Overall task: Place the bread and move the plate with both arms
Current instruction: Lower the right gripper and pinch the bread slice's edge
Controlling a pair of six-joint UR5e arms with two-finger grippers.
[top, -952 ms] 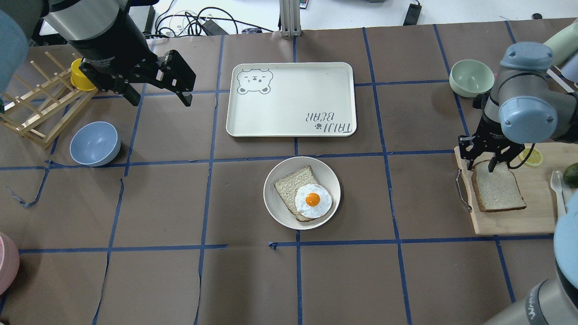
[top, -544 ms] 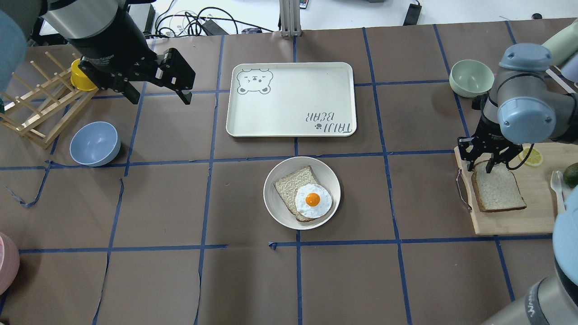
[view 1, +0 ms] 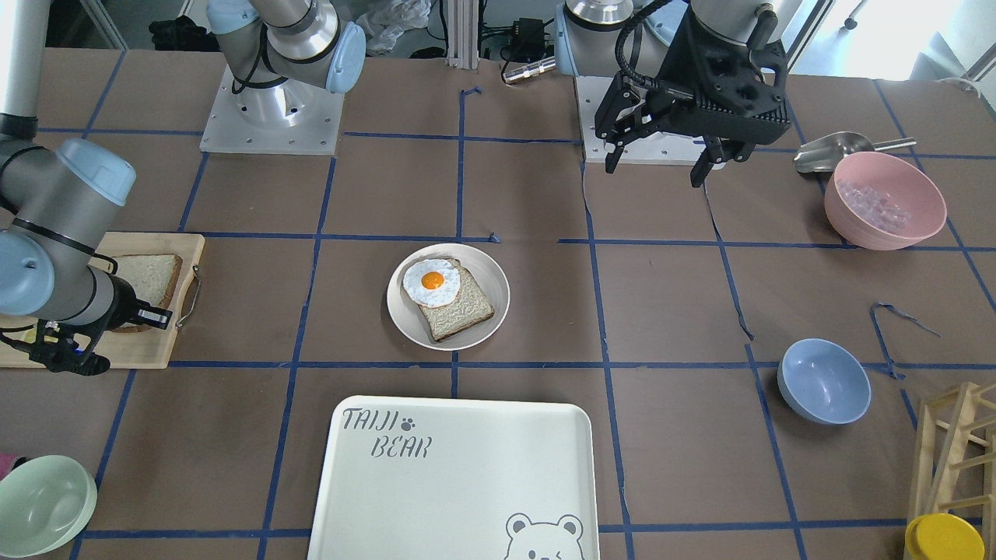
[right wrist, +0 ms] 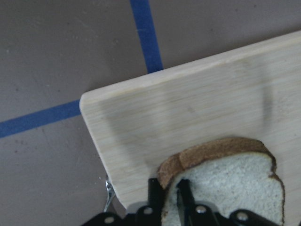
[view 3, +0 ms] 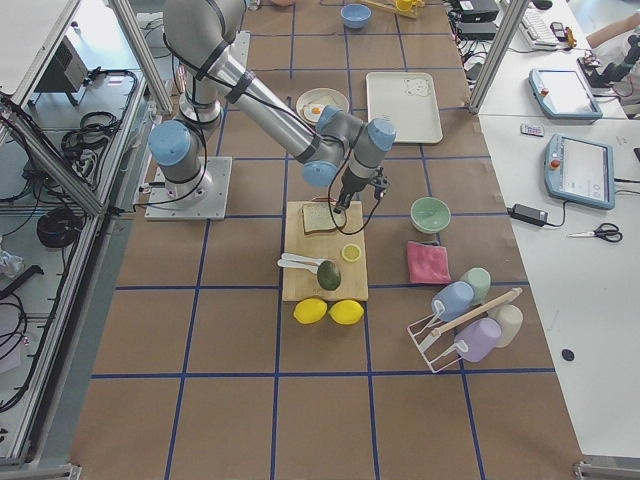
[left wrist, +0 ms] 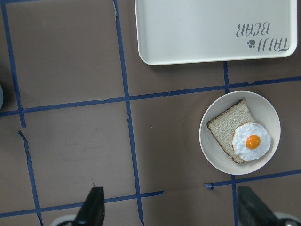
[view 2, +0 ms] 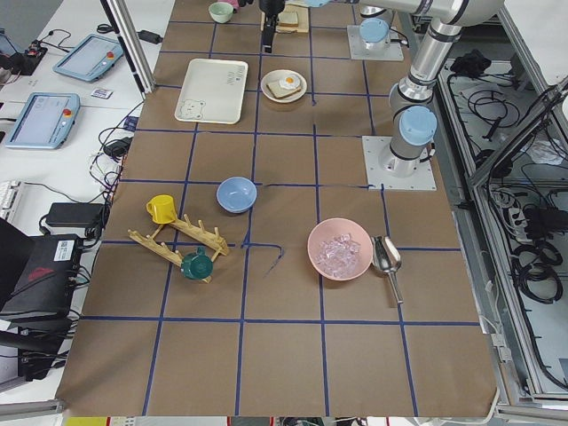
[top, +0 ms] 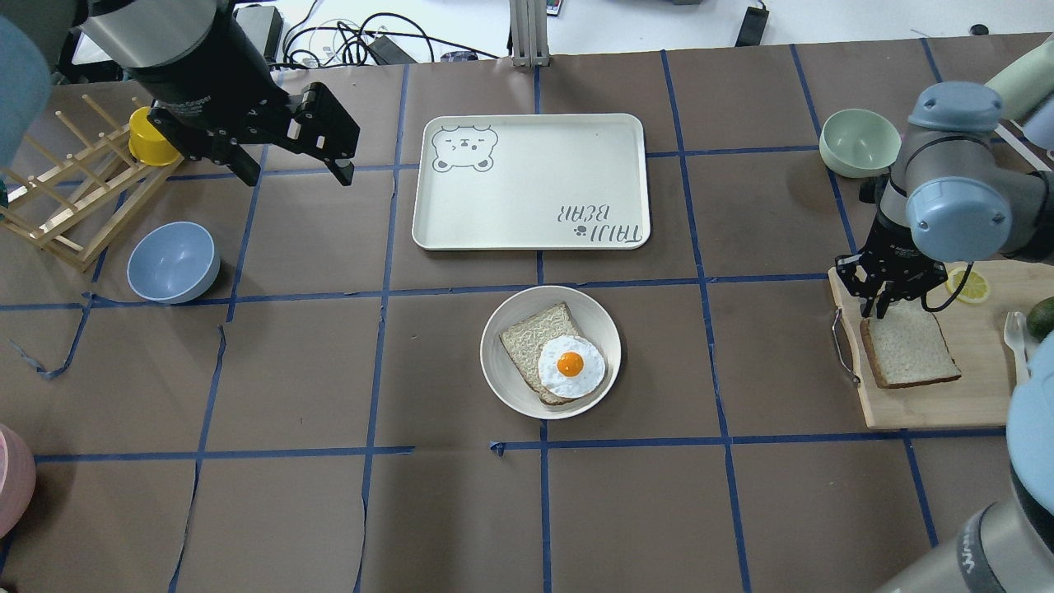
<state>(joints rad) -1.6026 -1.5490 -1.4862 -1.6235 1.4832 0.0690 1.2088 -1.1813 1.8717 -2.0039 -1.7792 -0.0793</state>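
Note:
The plain bread (top: pixel 910 350) lies on a wooden cutting board (top: pixel 930 408) at the right. My right gripper (top: pixel 877 309) is shut on the bread's far left corner; the right wrist view shows both fingers (right wrist: pixel 155 190) pinching the crust edge of the bread (right wrist: pixel 235 183), with the slice resting on the board. The cream plate (top: pixel 504 385) sits at the table's middle and holds a slice with a fried egg (top: pixel 571 365). My left gripper (top: pixel 295 179) is open and empty, high above the far left of the table; the plate shows in its wrist view (left wrist: pixel 212 151).
A white bear-print tray (top: pixel 428 239) lies just beyond the plate. A blue bowl (top: pixel 173 262), a wooden rack (top: pixel 66 198) and a yellow cup (top: pixel 148 144) are at the left. A green bowl (top: pixel 860 142), a lemon slice (top: pixel 970 286) and an avocado (top: pixel 1042 317) are near the right arm.
My right gripper's fingers have closed together on the bread's far corner. My left gripper has drifted slightly away from me and stays open.

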